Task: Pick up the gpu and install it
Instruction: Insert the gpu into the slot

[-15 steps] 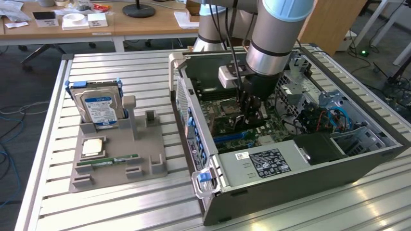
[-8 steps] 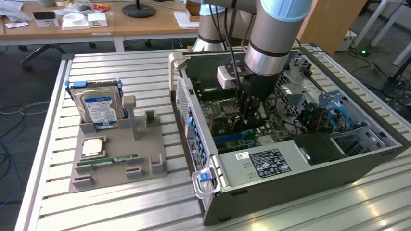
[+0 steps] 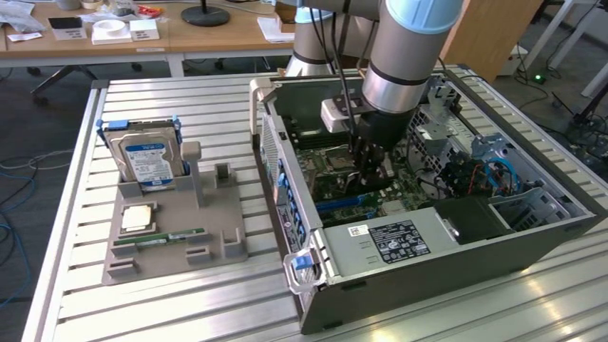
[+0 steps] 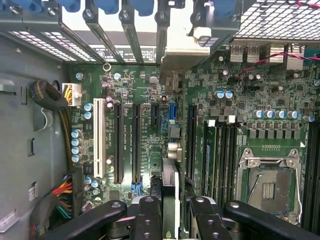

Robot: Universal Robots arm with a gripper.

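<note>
Ribbed aluminium table point(image 3: 190, 299) carries an open computer case point(image 3: 399, 285) lying on its side, with wooden desks point(image 3: 218, 35) in the room behind it. The arm point(image 3: 404, 64) reaches straight down into the case, and the gripper point(image 3: 371, 165) sits low over the motherboard point(image 4: 145, 85). In the wrist view its fingers point(image 4: 146, 215) are clamped on the gpu point(image 4: 170, 185), a thin dark strip seen edge-on, held inside the case above the row of long black slots point(image 4: 136, 140). Whether its lower edge has met a slot cannot be told. As I judge it, this step is the seating of the card: it goes well if the card is kept upright, its length runs parallel to the chosen slot, its end lines up with the slats point(image 4: 130, 30) in the case's rear wall, and the push is straight and even, not rocked. A skewed approach could jam the edge beside the socket point(image 4: 270, 185) or the nearby parts. Outside the case, just beside its wall, a grey tray point(image 3: 161, 267) holds a hard drive point(image 3: 147, 157) with a blue label, a memory stick point(image 3: 171, 236) and a processor chip point(image 3: 138, 216). A white sticker point(image 3: 399, 241) lies on the grey box inside the case. None of the print on it, the drive label or the board is readable.
</note>
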